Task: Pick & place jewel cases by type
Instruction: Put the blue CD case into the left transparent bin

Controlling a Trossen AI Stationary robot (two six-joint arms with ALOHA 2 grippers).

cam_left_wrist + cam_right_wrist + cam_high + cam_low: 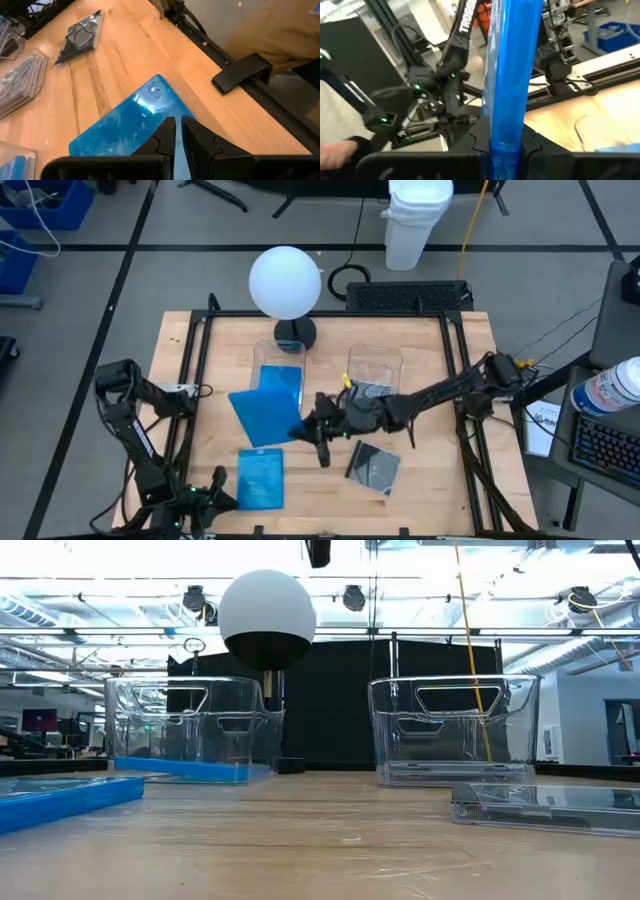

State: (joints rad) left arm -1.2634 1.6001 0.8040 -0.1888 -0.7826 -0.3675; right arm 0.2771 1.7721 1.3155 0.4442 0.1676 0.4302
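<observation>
Wooden table (430, 480) is spanned by both arms. Beside the left tub (279, 370), a blue jewel case (262, 416) is clamped in the right tool (312, 430). Nearer the front edge, the left tool (212, 492) is held narrowly shut, empty, over another blue case (261, 479).

- We find two tubs side by side at the tabletop (420, 490) rear: left tub (279, 367), right tub (375, 370).
- The right pincer (306, 430) holds a raised case (262, 414) before the left tub.
- Another case (261, 479) lies near the front edge, just beside the left pincer (222, 498).
- A disc case (373, 467) lies front right.
</observation>
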